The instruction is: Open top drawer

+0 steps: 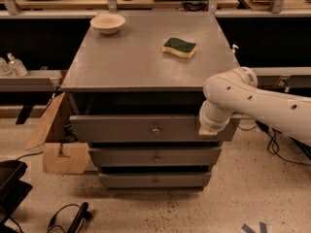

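Projecting partly out beneath the surface [141,57], the top drawer [121,128] shows you a flat grey front with one round knob [156,129]. The end effector [208,130] sits at its right end; you cannot tell its grip.

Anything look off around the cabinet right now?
Nothing spilled or broken. One oddity: the gripper sits at the right end of the top drawer front, away from its knob. Sponge and bowl lie flat on top.
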{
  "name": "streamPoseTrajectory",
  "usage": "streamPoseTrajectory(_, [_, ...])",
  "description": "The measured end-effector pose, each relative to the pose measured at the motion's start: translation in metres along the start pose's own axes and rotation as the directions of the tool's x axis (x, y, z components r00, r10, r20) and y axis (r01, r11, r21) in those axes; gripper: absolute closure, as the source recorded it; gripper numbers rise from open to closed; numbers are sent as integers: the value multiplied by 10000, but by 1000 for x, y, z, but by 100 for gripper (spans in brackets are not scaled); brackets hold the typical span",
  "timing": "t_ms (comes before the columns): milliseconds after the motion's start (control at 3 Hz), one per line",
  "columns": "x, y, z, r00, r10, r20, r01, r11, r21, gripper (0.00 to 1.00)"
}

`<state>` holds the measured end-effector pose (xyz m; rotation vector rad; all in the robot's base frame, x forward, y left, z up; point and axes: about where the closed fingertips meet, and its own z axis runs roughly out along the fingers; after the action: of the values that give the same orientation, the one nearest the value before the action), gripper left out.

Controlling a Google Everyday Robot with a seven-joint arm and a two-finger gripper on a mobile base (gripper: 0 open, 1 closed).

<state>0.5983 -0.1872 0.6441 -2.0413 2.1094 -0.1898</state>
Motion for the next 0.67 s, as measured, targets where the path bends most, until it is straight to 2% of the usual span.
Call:
streamPoseTrajectory(333, [0,0,0,10000,0,0,0,10000,0,100])
streamPoseTrajectory(667, [0,0,0,10000,0,0,0,10000,0,82])
